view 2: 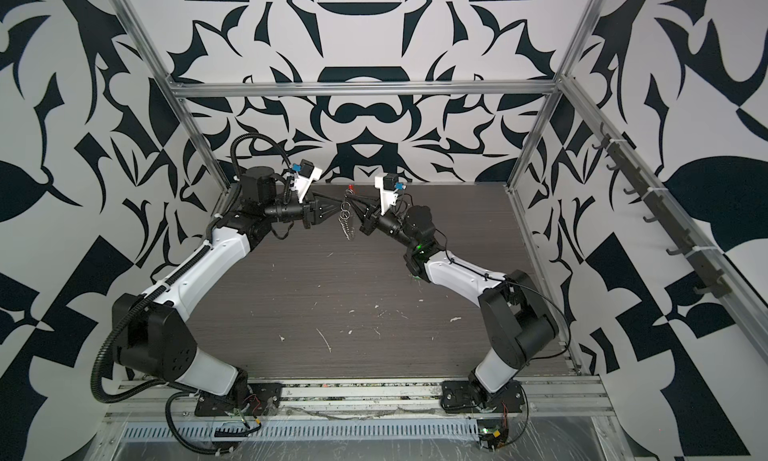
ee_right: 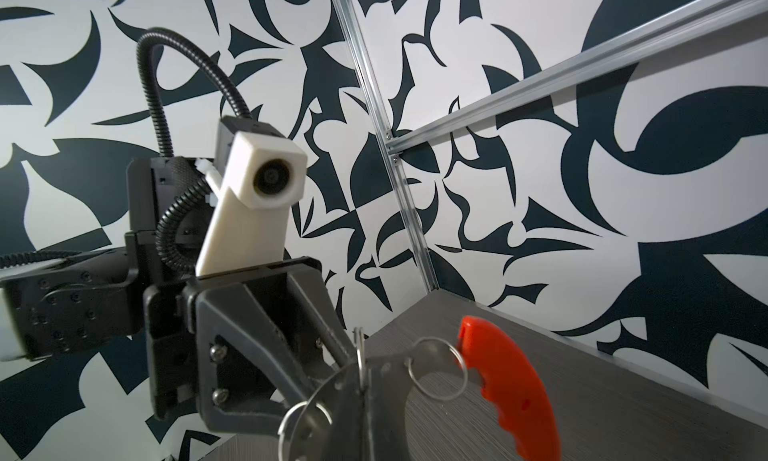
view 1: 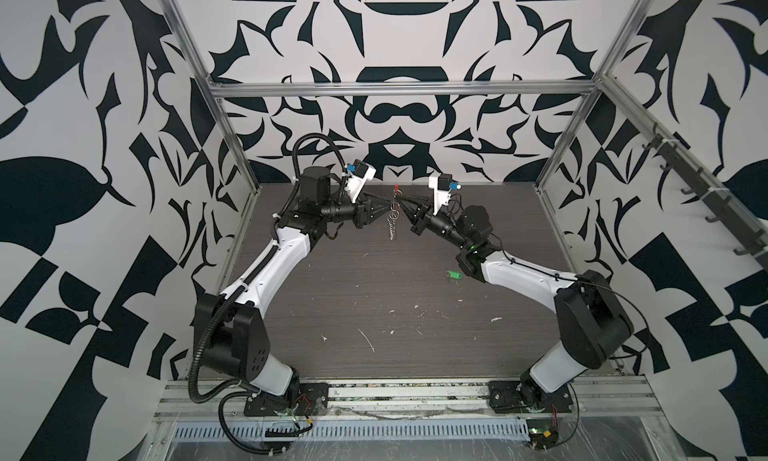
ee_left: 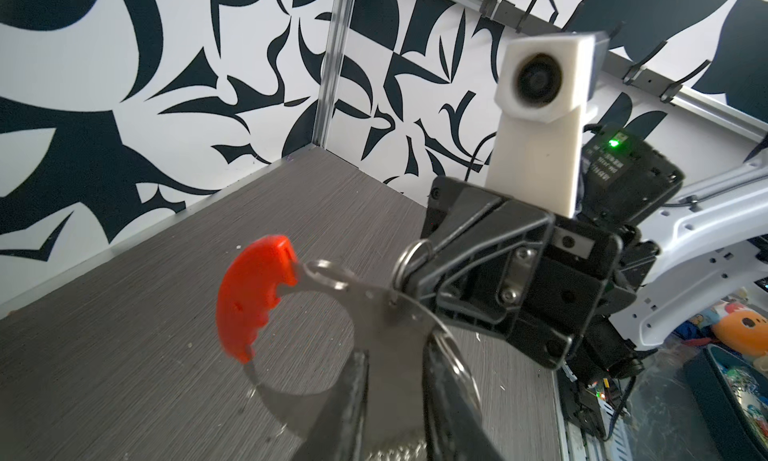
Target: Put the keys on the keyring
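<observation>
- Right gripper (ee_left: pixel 409 267) clamps the keyring (ee_left: pixel 370 309) aloft, so its loop hangs reachable.
- Left gripper (ee_left: pixel 395 351), jaws parted around it, seems free to fetch the green key (view 1: pixel 453 274).

The keyring (view 1: pixel 393 221) hangs between left tool (view 1: pixel 389 207) and right tool (view 1: pixel 402 208), blocking passage; table (view 1: pixel 353 305) front (scuffed) open.

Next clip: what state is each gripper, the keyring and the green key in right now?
keyring: held off the table, small rings dangling.
right gripper: shut on the keyring.
left gripper: straddles the keyring band, grip unclear.
green key: flat on the table, not threaded.
</observation>
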